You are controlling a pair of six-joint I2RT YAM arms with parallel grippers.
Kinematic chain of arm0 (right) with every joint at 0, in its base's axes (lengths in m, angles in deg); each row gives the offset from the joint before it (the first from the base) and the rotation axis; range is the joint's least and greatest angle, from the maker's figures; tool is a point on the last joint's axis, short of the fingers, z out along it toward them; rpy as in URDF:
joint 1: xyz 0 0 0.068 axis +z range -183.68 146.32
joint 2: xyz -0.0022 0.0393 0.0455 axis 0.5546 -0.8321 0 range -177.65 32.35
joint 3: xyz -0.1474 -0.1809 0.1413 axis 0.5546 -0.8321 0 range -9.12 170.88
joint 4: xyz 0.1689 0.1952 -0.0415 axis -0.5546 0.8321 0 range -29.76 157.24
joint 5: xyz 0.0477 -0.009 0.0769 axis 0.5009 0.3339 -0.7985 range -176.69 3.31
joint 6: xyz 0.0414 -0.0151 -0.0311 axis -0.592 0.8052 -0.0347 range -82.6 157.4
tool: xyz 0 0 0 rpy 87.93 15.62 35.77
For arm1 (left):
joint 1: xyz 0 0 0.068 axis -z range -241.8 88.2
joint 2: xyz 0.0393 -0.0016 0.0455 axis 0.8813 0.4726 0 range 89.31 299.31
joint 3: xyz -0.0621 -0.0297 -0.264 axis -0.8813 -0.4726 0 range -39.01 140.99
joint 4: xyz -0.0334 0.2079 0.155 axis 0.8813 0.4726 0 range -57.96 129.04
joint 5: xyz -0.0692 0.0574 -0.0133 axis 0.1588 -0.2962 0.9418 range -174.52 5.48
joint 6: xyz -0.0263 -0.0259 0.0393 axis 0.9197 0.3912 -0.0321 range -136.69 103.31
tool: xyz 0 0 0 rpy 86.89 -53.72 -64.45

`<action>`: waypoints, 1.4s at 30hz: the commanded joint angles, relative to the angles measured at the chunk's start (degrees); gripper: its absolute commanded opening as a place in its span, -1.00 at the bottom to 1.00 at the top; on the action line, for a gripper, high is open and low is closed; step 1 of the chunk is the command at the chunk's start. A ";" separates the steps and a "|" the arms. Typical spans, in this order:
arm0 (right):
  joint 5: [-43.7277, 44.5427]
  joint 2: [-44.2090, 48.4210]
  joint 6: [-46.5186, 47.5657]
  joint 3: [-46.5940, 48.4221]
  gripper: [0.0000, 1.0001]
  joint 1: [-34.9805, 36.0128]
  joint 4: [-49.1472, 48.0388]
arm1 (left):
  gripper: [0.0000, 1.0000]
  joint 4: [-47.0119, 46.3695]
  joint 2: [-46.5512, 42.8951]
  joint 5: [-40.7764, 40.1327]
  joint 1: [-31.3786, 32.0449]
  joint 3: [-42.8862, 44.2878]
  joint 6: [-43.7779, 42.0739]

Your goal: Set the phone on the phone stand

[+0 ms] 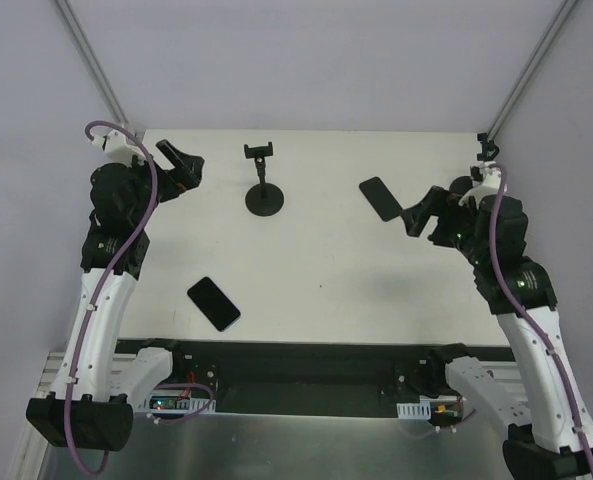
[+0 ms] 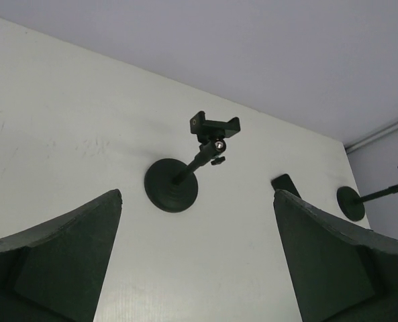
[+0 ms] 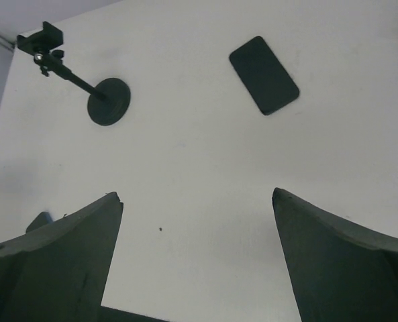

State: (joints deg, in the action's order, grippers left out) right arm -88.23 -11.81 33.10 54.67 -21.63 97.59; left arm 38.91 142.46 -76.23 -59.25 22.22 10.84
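A black phone stand point(image 1: 264, 190) stands upright at the back middle of the white table, its clamp empty. It also shows in the left wrist view point(image 2: 182, 184) and the right wrist view point(image 3: 108, 100). One black phone point(image 1: 213, 303) lies flat at the near left; the right wrist view shows it too point(image 3: 264, 75). A second black phone point(image 1: 379, 195) lies at the right, just left of my right gripper point(image 1: 411, 220), which is open and empty point(image 3: 197, 194). My left gripper point(image 1: 188, 172) is open and empty point(image 2: 197, 201), raised left of the stand.
A second black stand point(image 2: 351, 203) stands near the back right corner, mostly hidden behind the right arm in the top view, where only its clamp point(image 1: 488, 148) and part of its base show. Grey walls with metal rails close the table point(image 1: 326, 270) at the back and sides.
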 commanded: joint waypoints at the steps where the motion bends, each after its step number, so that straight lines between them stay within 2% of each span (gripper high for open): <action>1: 0.73 -6.01 -10.63 -3.06 0.92 5.77 -23.25 | 0.83 0.68 0.90 -6.53 -0.09 0.38 1.22; 4: 7.06 -12.77 -12.31 -2.18 0.92 12.10 -33.80 | 0.79 0.95 2.13 -7.94 0.00 0.20 0.34; 6: 10.49 -18.31 -11.35 -1.57 0.92 16.06 -40.03 | 0.84 0.95 3.97 -7.94 0.18 -0.23 0.42; 8: 10.51 -23.31 -9.42 -1.74 0.92 18.08 -43.04 | 0.89 0.95 5.56 -6.99 0.18 -0.15 1.21; 11: 8.75 -28.24 -6.35 -4.89 0.92 18.97 -49.81 | 0.92 0.95 10.39 -2.96 0.18 0.99 2.00; 16: 7.26 -33.61 -2.74 -5.87 0.92 18.97 -51.58 | 0.75 1.74 20.76 1.54 2.37 4.68 6.29; 19: 4.97 -35.46 -0.19 -5.69 0.92 18.27 -51.23 | 0.65 2.35 25.94 2.35 6.13 8.01 9.02; 21: 4.18 -35.82 0.43 -6.65 0.91 17.66 -51.23 | 0.66 4.89 29.19 -4.03 8.78 11.79 8.95; 25: 2.07 -34.85 -0.36 -9.20 0.92 13.63 -51.32 | 0.66 5.17 34.82 -7.93 13.88 16.63 10.62; 27: -0.65 -33.36 -0.80 -10.52 0.91 11.95 -51.67 | 0.61 5.17 38.85 -8.03 14.94 20.58 8.43; 28: -0.92 -32.14 -0.63 -12.01 0.92 10.46 -51.67 | 0.57 5.17 40.09 -5.59 15.12 21.90 4.33; 29: -0.92 -31.52 -0.45 -12.63 0.92 9.75 -51.76 | 0.39 5.25 41.15 -4.70 15.12 23.91 2.63; 32: -2.40 -29.32 -1.33 -15.62 0.92 6.41 -52.89 | 0.27 5.34 43.44 -6.17 15.12 25.16 -1.68; 37: -5.14 -27.91 -2.30 -18.17 0.92 1.93 -54.74 | 0.26 5.69 45.82 -9.25 16.17 26.83 -6.87; 38: -5.83 -27.91 -2.47 -18.44 0.92 1.49 -55.01 | 0.23 5.69 46.34 -9.44 16.52 27.53 -7.57; 39: -6.19 -28.08 -2.65 -18.52 0.92 0.96 -55.18 | 0.12 5.69 47.65 -9.09 17.05 28.06 -8.97; 42: -7.86 -29.05 -3.09 -18.61 0.92 0.08 -56.06 | 0.07 5.69 50.12 -9.69 18.10 29.64 -11.69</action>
State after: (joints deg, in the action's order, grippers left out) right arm -92.30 -41.53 31.14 36.24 -20.58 46.20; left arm 45.19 190.11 -83.64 -42.99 48.03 5.64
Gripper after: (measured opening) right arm 0.958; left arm 0.542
